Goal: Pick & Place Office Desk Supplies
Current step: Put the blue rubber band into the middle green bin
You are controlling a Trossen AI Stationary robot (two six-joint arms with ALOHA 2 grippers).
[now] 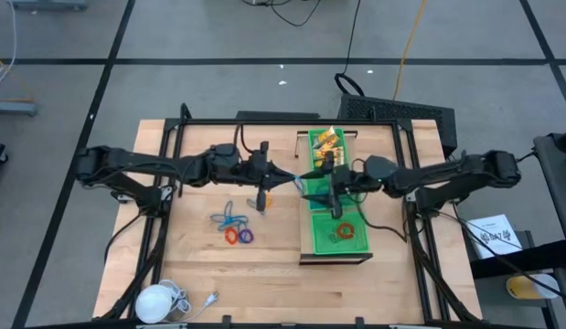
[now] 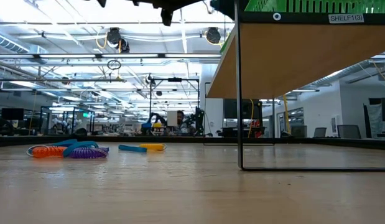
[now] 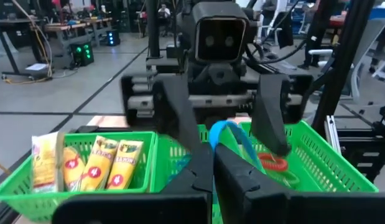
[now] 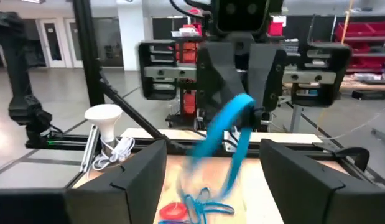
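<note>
My left gripper (image 1: 296,181) is shut on a blue ring (image 3: 227,134), held in the air at the left edge of the green mesh tray (image 1: 356,245). My right gripper (image 1: 321,183) faces it from the right above the tray. Its fingers are partly open, one on either side of the ring (image 4: 232,127), and touch nothing. Yellow packets (image 3: 96,163) stand in the tray's far compartment, and a red ring (image 3: 273,163) lies in its near part. More rings (image 1: 233,226) and a blue clip-like piece (image 2: 131,148) lie on the table. My left gripper pinches a short stretch of the blue ring's band (image 4: 248,104) between its two fingers. The fingers point level, from the table's left. The ring hangs below them as a long slack loop (image 4: 208,143), lifted clear of the table and the tray.
The tray sits on a raised wooden shelf (image 2: 292,56) on thin black legs (image 2: 239,93) at the table's right middle. A white round object with a cord (image 1: 157,300) lies at the near left corner. Bare wood lies between the rings and the near edge.
</note>
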